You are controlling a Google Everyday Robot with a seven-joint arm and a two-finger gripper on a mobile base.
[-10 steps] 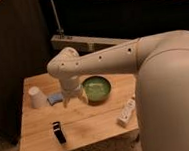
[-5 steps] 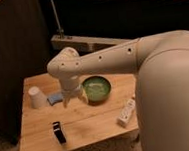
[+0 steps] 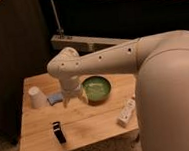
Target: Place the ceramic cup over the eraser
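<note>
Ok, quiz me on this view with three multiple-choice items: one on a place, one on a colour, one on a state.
1. Where is the eraser?
A) in the bowl
B) on the table, near its front edge, apart from the cup
C) under the cup

2. What colour is the bowl?
A) red
B) green
C) white

3. What state is the cup in?
A) held in the gripper
B) lying in the bowl
C) standing on the table, untouched

Answers:
1 B: the black block sits alone near the front edge.
2 B: its inside shows green.
3 C: the cup stands at the left, while the gripper hangs between the pad and the bowl.
</note>
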